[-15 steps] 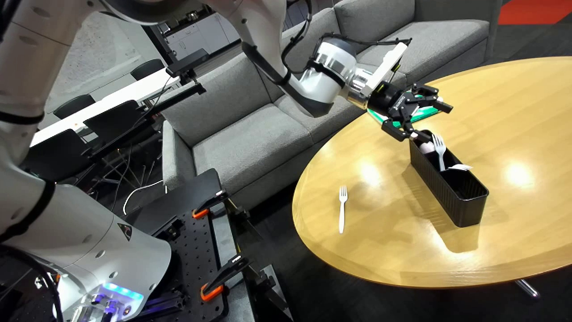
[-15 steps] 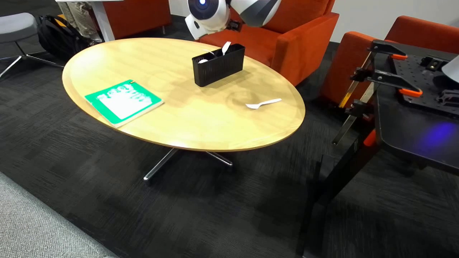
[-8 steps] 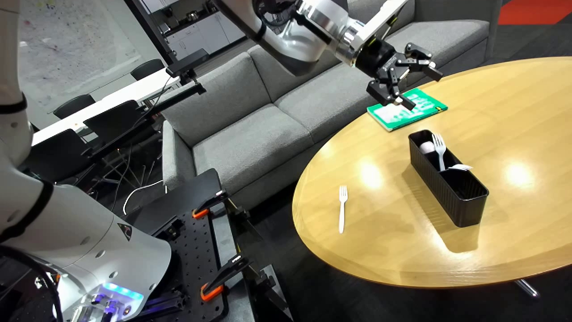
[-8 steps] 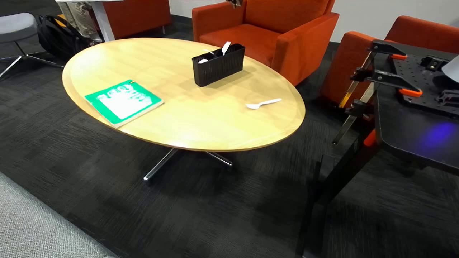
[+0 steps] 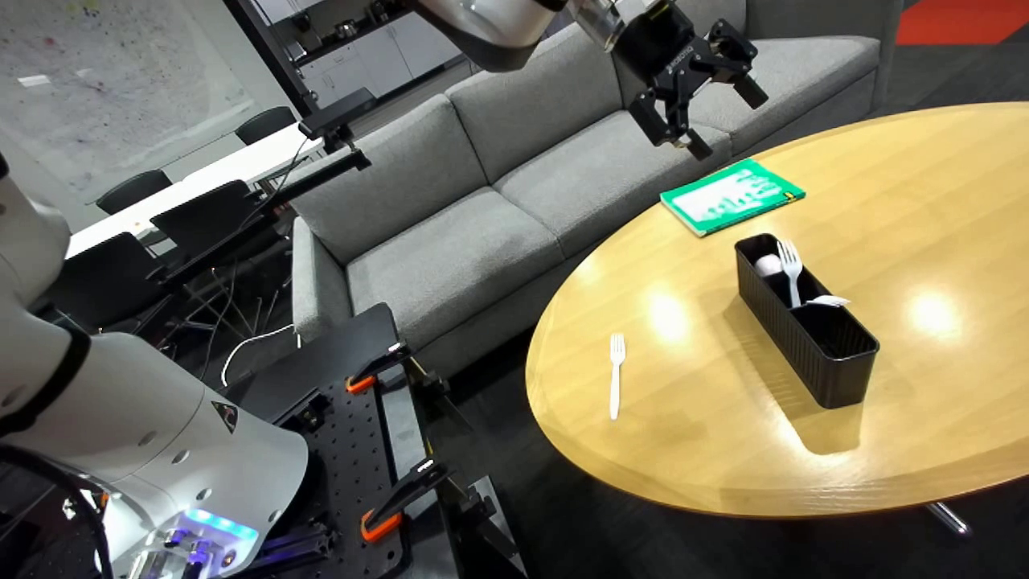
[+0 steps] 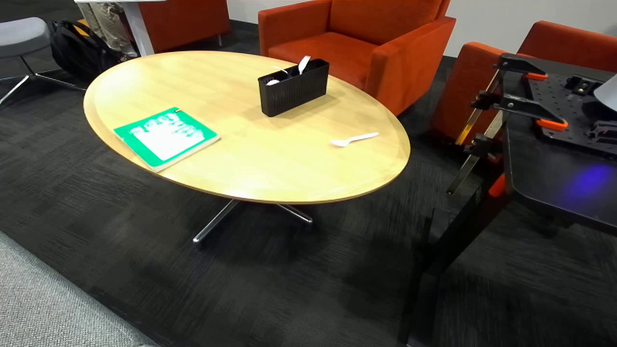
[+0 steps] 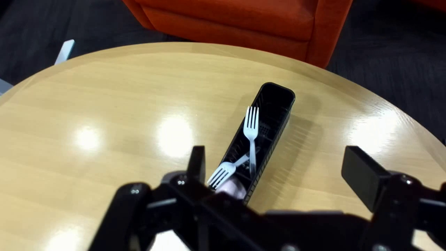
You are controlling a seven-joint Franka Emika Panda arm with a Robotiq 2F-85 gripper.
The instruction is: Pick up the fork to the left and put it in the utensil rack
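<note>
Fork [image 7: 251,137], likely ours, is leaning in utensil rack [image 5: 780,326] inside tabletop [image 5: 707,458] edge; pincer [image 5: 725,119] hanging wide apart; we're probably finishing placement, needing only retreat.

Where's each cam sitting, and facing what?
An exterior view: high beside the base, facing table and sofa; shows arm, open gripper.
An exterior view: likely above the sofa side, facing armchair; likely only base edge shows.
Wrist view: wrist-mounted, facing down at rack, armchair beyond; fingers show.
Both exterior views share table, rack and book.
</note>
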